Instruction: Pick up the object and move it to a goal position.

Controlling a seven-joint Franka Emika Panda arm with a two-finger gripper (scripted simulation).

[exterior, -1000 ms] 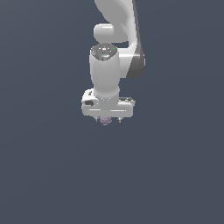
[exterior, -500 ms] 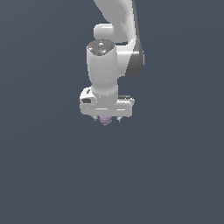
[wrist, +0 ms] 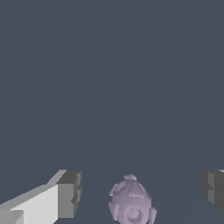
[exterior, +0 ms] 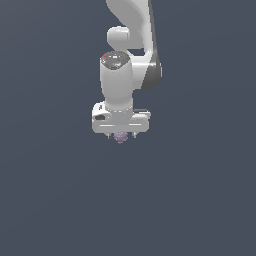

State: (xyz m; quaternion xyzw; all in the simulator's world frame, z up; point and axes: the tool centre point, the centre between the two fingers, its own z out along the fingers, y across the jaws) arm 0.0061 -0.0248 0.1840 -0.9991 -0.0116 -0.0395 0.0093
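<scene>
gripper (exterior: 120, 136) straddles the object (wrist: 131, 203), jaws spread and not touching it.
the lump sits between the fingers (wrist: 69, 194); closing off-centre could likely squirt the small knobbly shape out sideways.

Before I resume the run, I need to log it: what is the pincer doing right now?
Pincer: open, fingers apart on either side of the lilac lump, not touching it.

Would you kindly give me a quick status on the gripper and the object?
Gripper open, fingers either side of the object, clear gaps both sides. Pale purple lump between them, not gripped. Nothing else in view.
</scene>
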